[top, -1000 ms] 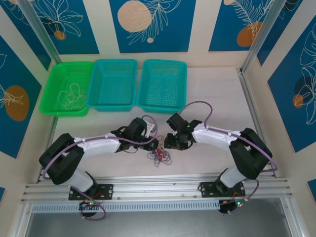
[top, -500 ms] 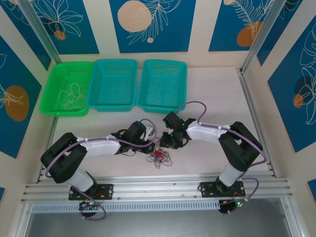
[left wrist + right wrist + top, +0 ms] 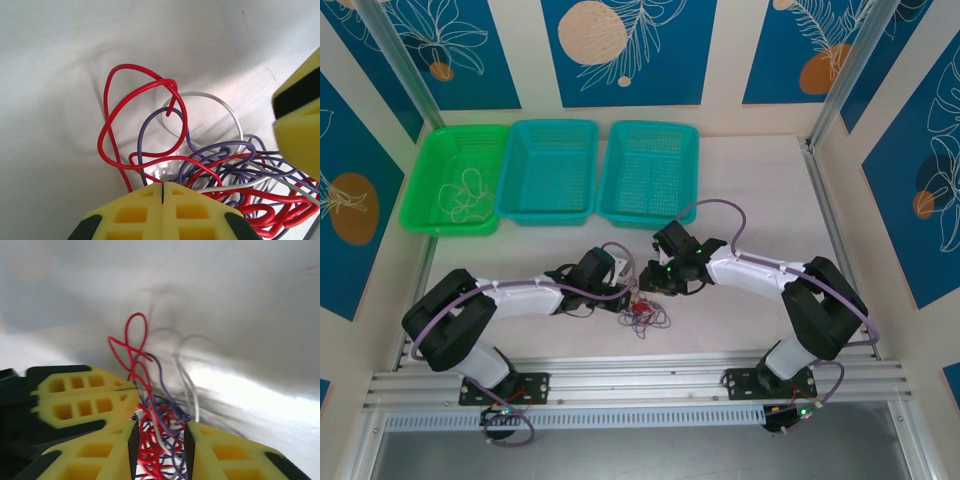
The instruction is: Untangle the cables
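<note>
The cables (image 3: 642, 313) lie as one small knot on the matt white table (image 3: 750, 200), near its front edge and between the two arms. They are thin, round, glossy coated wires in red, dark purple and whitish grey, curled into open loops and tight coils that cross over and under one another. In the left wrist view a large red loop stands clear of the heap, with a purple loop beside it and a pale arc behind. The left gripper (image 3: 162, 187) has blocky yellow fingers moulded with square pockets, and they are pressed flat together with no gap along the seam. Strands run in beneath the tips, but whether one is pinched there cannot be told. The right gripper (image 3: 160, 437) sits close beside it on the other side, its yellow pads part open above the dense red-and-purple core of the knot, which shows in the gap between them. From above, both gripper bodies hide part of the tangle. At the back of the table three perforated plastic baskets stand in a row, side by side: a green basket (image 3: 430, 165) holding a loose pale wire (image 3: 467, 190), a middle teal basket (image 3: 552, 126) and a right teal basket (image 3: 650, 128). A lilac arm cable (image 3: 720, 206) arches over the right arm, and a grooved aluminium rail (image 3: 630, 385) runs along the front.
</note>
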